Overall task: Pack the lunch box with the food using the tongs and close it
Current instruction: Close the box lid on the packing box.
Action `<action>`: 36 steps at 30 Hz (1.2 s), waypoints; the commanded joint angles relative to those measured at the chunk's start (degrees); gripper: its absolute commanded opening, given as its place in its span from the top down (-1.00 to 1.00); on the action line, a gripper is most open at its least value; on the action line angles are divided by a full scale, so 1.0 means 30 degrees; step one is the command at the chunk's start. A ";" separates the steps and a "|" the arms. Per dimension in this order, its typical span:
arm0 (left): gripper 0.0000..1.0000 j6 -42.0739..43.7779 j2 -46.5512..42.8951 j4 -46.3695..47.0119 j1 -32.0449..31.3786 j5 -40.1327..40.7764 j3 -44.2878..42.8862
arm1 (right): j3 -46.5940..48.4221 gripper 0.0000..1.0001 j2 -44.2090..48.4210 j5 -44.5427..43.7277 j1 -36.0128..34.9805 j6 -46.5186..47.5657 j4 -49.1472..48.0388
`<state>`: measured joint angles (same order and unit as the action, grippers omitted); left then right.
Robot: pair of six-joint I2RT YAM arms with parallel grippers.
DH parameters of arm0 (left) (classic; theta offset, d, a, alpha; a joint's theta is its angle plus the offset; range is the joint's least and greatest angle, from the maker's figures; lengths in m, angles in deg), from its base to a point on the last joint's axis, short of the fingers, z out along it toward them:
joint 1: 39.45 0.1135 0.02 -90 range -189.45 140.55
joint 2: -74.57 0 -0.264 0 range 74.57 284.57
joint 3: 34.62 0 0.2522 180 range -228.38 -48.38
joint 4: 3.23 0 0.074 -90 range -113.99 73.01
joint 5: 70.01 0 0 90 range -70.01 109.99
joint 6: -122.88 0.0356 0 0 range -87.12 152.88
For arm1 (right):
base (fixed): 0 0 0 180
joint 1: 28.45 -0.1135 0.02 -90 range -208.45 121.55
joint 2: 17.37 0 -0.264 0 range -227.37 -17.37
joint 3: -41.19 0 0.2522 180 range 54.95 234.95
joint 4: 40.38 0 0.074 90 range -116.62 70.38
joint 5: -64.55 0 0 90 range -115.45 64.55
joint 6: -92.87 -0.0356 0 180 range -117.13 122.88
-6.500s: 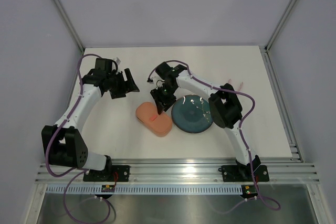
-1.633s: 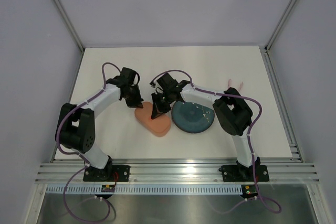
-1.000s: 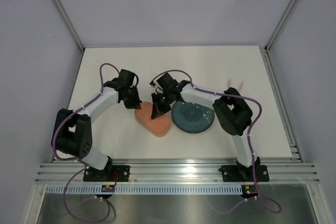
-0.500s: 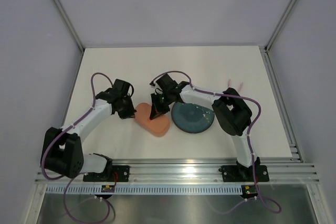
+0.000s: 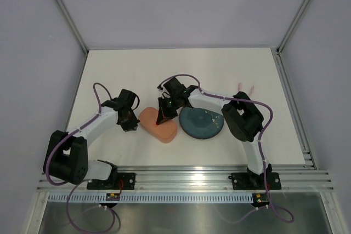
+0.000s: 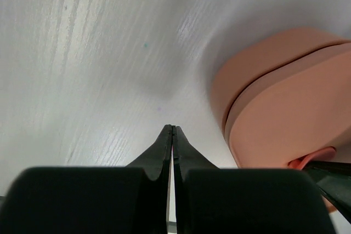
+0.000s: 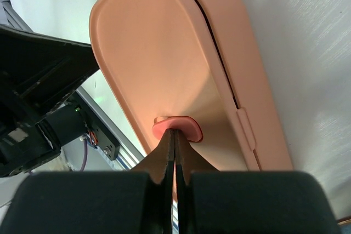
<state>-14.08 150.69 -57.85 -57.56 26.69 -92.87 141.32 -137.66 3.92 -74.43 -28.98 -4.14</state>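
The salmon-pink lunch box (image 5: 159, 127) lies at the table's middle with its lid on; a dark seam shows between lid and base along one side (image 7: 219, 64). My right gripper (image 7: 174, 131) is shut, its tips pressed on the lid's small red mark (image 7: 184, 126); from above, the right gripper (image 5: 162, 119) stands over the box. My left gripper (image 6: 173, 128) is shut on nothing, low over the table just left of the box (image 6: 274, 108), apart from it. The tongs (image 5: 245, 87) lie far right. No food shows.
A round teal plate (image 5: 201, 121) sits against the box's right side, under the right forearm. Side walls and metal rails bound the white table (image 5: 109, 75).
My left gripper has swung from the box's far-left end to its left side, nearer the table's front. The right gripper has stayed on the lid's red mark.
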 commanded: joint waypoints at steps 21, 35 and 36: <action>1.00 0.0331 0.5740 0.6647 0.0089 -0.2087 -0.3331 | -0.0899 1.00 -0.1211 -0.4749 -0.0056 -0.3177 0.1384; 1.00 0.1971 0.7528 0.6766 0.0879 -0.2116 -0.7492 | 0.1176 1.00 -0.3086 -0.4779 0.0003 -0.8743 -0.0023; 1.00 0.2059 0.7499 0.6388 0.1112 -0.2464 -0.7929 | 0.1326 1.00 -0.3145 -0.4808 -0.0026 -0.8978 -0.0110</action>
<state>-8.92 172.98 -42.11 -54.55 22.67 -112.54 145.54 -141.16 -4.63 -73.55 -52.65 -7.75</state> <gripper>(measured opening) 0.002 0.008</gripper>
